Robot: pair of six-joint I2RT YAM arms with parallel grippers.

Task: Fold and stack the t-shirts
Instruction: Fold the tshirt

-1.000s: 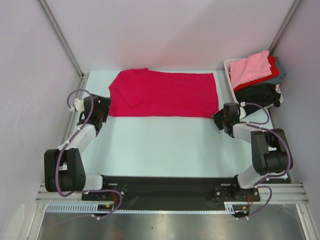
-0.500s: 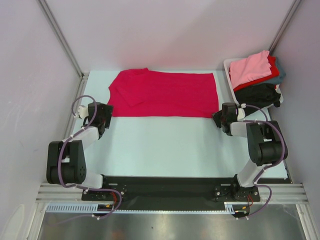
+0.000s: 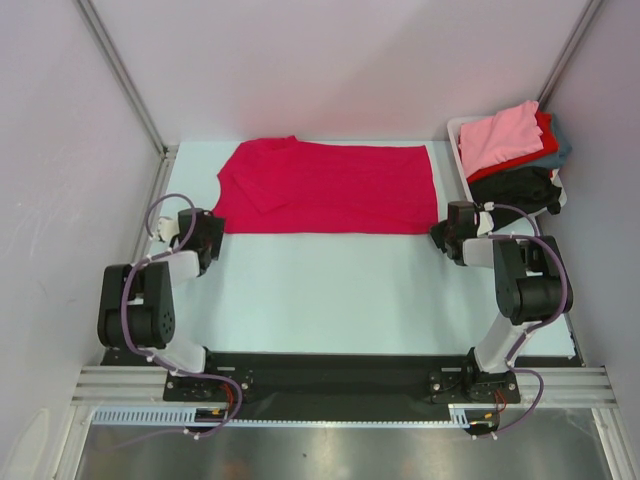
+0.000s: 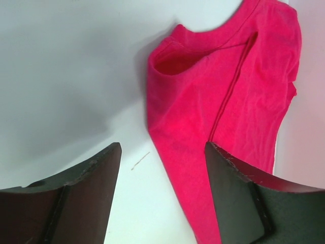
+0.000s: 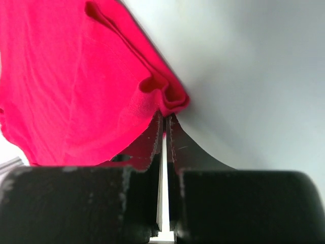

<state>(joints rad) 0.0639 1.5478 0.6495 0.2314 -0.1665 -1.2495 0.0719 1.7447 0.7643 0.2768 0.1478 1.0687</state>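
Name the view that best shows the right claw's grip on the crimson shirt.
Right wrist view: the right claw is shut with a bunched corner of the crimson shirt at its tips. The top view shows the claw's body beside that corner; the left wrist view shows the collar end, not this claw.

Bright even light; crimson t-shirt sharp, right hand blurred up close

left gripper: jaws apart | right gripper: jaws pressed together
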